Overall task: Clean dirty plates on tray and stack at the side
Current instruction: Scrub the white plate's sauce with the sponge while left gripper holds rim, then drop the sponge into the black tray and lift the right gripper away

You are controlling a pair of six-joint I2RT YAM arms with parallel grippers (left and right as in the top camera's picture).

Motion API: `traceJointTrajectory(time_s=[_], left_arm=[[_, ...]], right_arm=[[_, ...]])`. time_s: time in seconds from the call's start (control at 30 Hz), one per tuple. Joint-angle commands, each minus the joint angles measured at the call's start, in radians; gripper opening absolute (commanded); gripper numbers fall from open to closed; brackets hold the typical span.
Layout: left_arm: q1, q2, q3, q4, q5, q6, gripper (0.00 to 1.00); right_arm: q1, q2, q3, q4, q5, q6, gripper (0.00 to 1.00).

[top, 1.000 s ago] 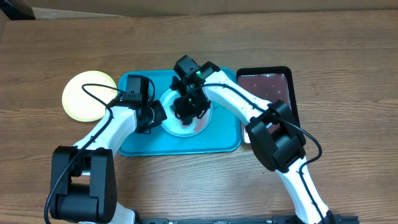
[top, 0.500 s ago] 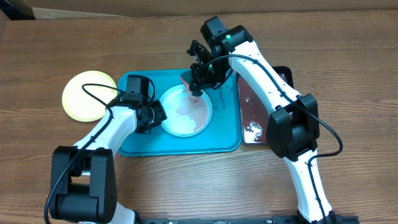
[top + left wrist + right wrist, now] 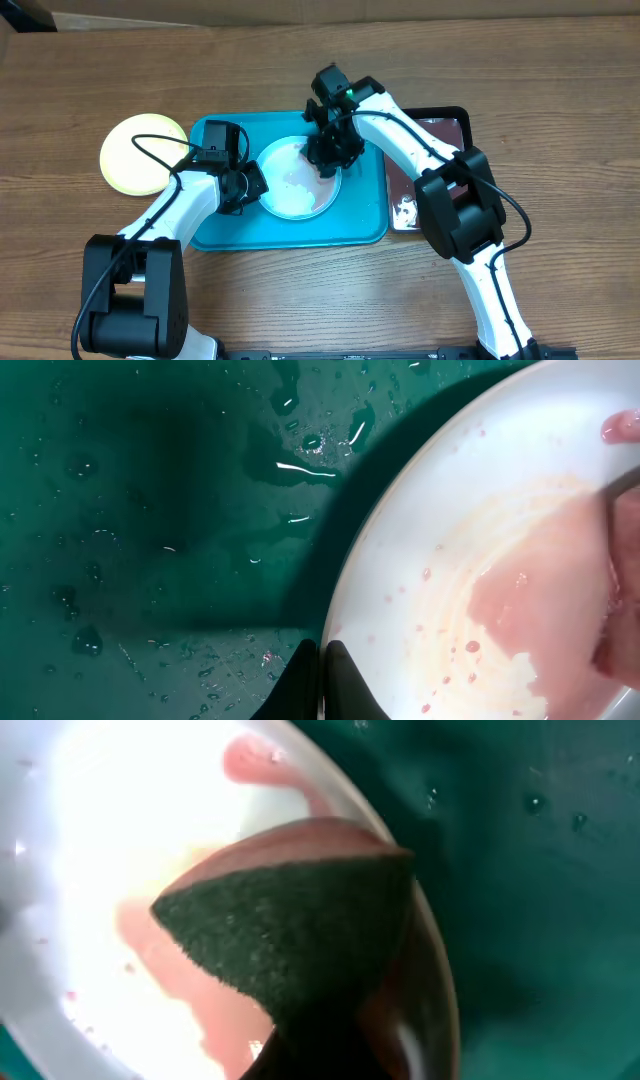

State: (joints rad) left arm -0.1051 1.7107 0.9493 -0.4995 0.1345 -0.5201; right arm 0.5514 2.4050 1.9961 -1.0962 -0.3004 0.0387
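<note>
Evidently the white plate (image 3: 290, 192) lies at the middle of the tray (image 3: 352, 218) so that the pinkish runoff stays inside the raised rim. The left gripper (image 3: 250, 188), on the plate's side nearest the tray's left end, has its fingers pinched tight on the plate's rim, apparently to brace it against scrubbing. The right gripper (image 3: 326, 158), over the plate's right side, is clamped on a sponge (image 3: 290, 935) with a dark green scouring face, set against the wet plate. The left arm reaches in low from the tray's near left. The right arm arches over from the tray's right, its wrist bent steeply down. A yellow-green plate (image 3: 140, 155) rests on the table just off the tray's left end, probably the stacking spot.
</note>
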Motion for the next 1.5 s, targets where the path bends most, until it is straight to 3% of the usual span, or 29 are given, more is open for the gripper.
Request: traceJointTrajectory(time_s=[0.0,0.1,0.67,0.8,1.07,1.3,1.47], left_arm=[[-0.013,0.017,-0.011,0.005,0.015,0.012,0.05],[-0.013,0.017,-0.011,0.005,0.015,0.011,0.04],[-0.013,0.017,-0.011,0.002,0.015,0.012,0.04],[-0.013,0.017,-0.011,0.002,0.014,0.012,0.04],[-0.013,0.017,-0.011,0.001,0.014,0.014,0.05],[-0.013,0.017,-0.011,0.003,0.015,0.019,0.23],[-0.013,0.017,-0.011,0.006,0.015,0.019,0.24]], right_arm=[[0.009,-0.018,-0.015,0.011,0.106,0.018,0.04],[0.016,-0.018,-0.016,0.007,0.08,0.07,0.04],[0.114,-0.021,0.02,0.007,-0.138,0.039,0.04],[0.067,-0.038,0.18,-0.073,-0.198,0.039,0.04],[-0.033,-0.045,0.323,-0.264,-0.192,-0.013,0.04],[-0.18,-0.047,0.326,-0.435,-0.052,-0.017,0.04],[-0.282,-0.047,0.325,-0.506,0.071,-0.008,0.04]])
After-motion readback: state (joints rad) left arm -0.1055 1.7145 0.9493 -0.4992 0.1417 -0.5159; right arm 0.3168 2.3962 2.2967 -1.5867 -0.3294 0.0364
